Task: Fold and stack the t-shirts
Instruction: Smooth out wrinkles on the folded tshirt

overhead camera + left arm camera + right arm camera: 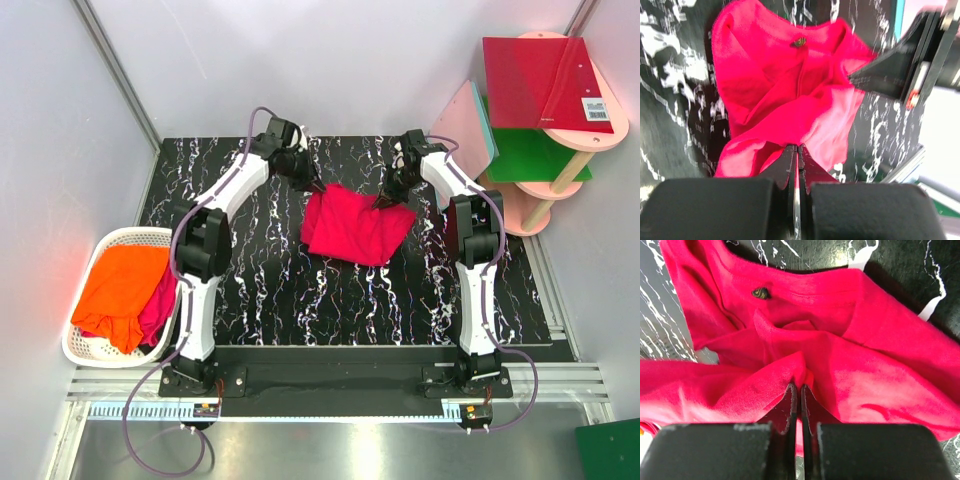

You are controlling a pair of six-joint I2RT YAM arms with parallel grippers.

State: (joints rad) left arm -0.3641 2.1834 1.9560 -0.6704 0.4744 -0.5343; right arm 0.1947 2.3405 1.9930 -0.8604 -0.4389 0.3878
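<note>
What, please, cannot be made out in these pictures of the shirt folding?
- Top view: the orange t-shirt covers the basket, hiding how many shirts lie beneath.
- Left wrist view: the right gripper is motion-blurred.
- Right wrist view: the dark mark on the crimson t-shirt is too small to identify.

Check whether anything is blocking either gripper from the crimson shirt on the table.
Nothing visible does. The left gripper and the right gripper are each shut on the crimson t-shirt, pinching its cloth at opposite sides of its far edge.
</note>
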